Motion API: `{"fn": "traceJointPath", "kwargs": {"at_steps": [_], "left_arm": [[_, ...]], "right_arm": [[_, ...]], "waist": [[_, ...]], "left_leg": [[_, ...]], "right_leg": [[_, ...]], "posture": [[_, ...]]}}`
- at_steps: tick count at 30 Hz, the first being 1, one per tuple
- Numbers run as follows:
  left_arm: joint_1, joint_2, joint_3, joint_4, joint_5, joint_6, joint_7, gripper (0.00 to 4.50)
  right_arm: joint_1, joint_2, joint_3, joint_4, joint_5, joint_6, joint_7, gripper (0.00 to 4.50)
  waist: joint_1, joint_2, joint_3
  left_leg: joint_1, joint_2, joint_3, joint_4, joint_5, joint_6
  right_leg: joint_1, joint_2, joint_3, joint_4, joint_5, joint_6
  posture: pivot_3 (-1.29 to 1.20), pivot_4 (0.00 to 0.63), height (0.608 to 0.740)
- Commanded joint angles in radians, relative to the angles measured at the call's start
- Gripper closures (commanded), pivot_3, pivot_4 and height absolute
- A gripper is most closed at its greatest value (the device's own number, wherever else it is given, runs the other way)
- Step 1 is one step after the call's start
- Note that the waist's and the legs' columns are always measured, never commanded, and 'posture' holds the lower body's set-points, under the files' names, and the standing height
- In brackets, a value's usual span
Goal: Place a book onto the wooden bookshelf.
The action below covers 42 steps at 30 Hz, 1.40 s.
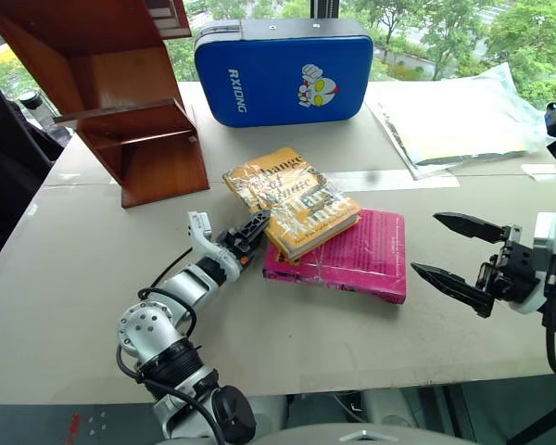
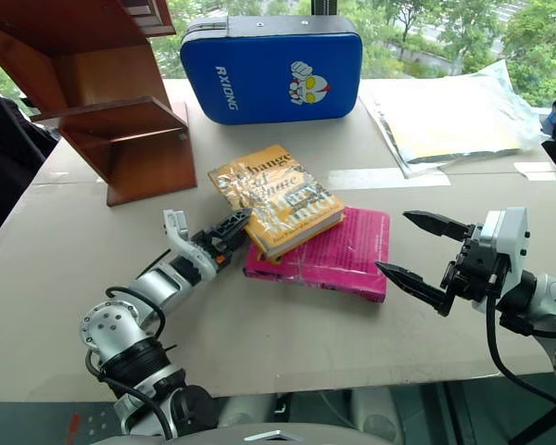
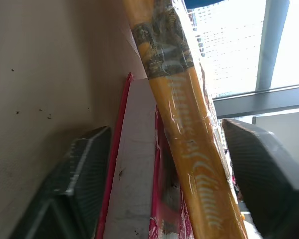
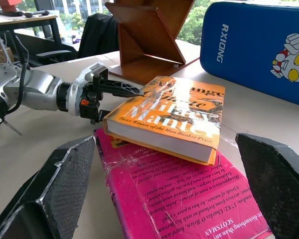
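The yellow-orange paperback in glossy plastic wrap (image 1: 292,202) is found lying flat near the middle of the pale surface (image 1: 93,278), stacked crookedly on a pink wrapped book (image 1: 352,260) so that one corner hangs past the pink cover. Its long axis is seen running roughly from 11 o'clock to 5 o'clock in the head views.

The left end effector (image 1: 252,237) is parked right at the paperback's near-left edge, at about 8 o'clock from the book's middle. Its fingers are spread apart, with one black finger (image 3: 79,174) down by the surface beside the pink book and the other above the yellow cover, so the edge of the stack is straddled but nothing is clamped yet. Whether either pad is actually touching can't be told.

The right end effector (image 1: 454,255) is held off at about 4 o'clock from the book, well apart from it, with its fingers wide open and empty.

So the left arm is clearly the nearer one, and the grab would probably be made across the book's thickness from there.

The reddish-brown polished wooden bookshelf (image 1: 139,139) is stood at about 10 o'clock from the book, with a blue padded case (image 1: 283,69) at 12 o'clock behind it.
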Motion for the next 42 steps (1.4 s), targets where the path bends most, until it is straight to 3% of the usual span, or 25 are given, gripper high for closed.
{"fn": "traceJointPath", "kwargs": {"at_steps": [1,9,19,25,27,30,32,36,42], "left_arm": [[0.013,0.019,-0.025,-0.003,-0.072,-0.023,0.022,0.07],[-0.039,0.041,-0.024,0.168,-0.196,-0.101,0.099,0.07],[-0.028,0.096,-0.069,0.255,-0.34,-0.128,0.121,4.43],[0.005,0.14,-0.1,0.197,-0.449,-0.158,0.099,4.49],[0.008,0.177,-0.153,0.109,-0.42,-0.177,0.044,4.49],[-0.047,0.227,-0.239,-0.024,-0.321,-0.273,-0.032,4.49],[-0.118,0.296,-0.323,-0.107,-0.179,-0.364,-0.086,4.49],[-0.29,0.619,-0.636,-0.212,0.272,-0.539,-0.253,4.49],[-0.489,0.95,-0.839,-0.159,0.777,-0.817,-0.359,4.49]], "right_arm": [[-0.008,0.005,-0.01,-0.012,-0.002,-0.023,0.004,0.0],[-0.009,0.007,-0.009,-0.013,-0.014,-0.028,0.003,0.0],[-0.004,0.003,-0.019,-0.015,-0.019,-0.029,0.003,0.0],[-0.015,0.001,-0.013,-0.008,-0.021,-0.029,0.005,0.0],[-0.023,-0.001,-0.01,-0.002,-0.021,-0.028,0.009,0.0],[-0.035,-0.003,-0.006,0.007,-0.02,-0.029,0.018,0.0],[-0.051,0.004,-0.007,0.016,-0.008,-0.027,0.015,0.0],[-0.109,0.032,-0.012,0.046,0.037,-0.023,-0.003,0.0],[-0.26,0.072,0.012,0.105,0.142,0.018,-0.032,0.0]], "waist": [[0.0,0.0,0.0],[0.002,0.0,0.0],[0.001,0.0,0.0],[0.0,0.0,0.0],[-0.001,-0.001,0.0],[0.003,-0.001,0.0],[0.007,-0.002,0.001],[0.002,-0.002,0.001],[-0.011,0.0,0.002]], "left_leg": [[0.0,0.0,0.0,0.0,0.0,0.0],[0.0,0.0,0.0,0.0,0.0,0.0],[0.0,0.0,0.0,0.0,0.0,0.0],[0.0,0.0,-0.001,0.0,0.0,0.0],[0.0,0.0,-0.001,0.0,0.0,0.0],[0.0,0.0,-0.001,0.0,0.0,0.0],[-0.001,0.0,0.0,0.0,0.0,0.0],[-0.001,-0.001,0.001,-0.001,0.0,0.0],[-0.001,0.0,0.004,-0.004,0.0,0.0]], "right_leg": [[0.0,0.0,0.0,0.0,0.0,0.0],[0.0,0.0,0.0,0.0,0.0,0.0],[0.001,0.0,0.0,0.0,0.0,0.0],[0.0,0.0,0.0,0.0,0.0,0.0],[0.0,0.0,0.0,0.0,0.0,0.0],[0.0,0.0,0.0,0.0,0.0,-0.001],[0.0,0.0,-0.001,-0.001,0.0,-0.001],[0.001,0.001,-0.001,-0.003,0.0,-0.001],[0.0,0.002,0.002,-0.007,0.0,-0.001]], "posture": [[0.0,0.15,0.74],[0.0,0.15,0.74],[0.0,0.15,0.74],[0.0,0.15,0.74],[0.0,0.15,0.74],[0.0,0.15,0.74],[0.0,0.15,0.74],[0.0,0.15,0.74],[0.0,0.15,0.74]]}}
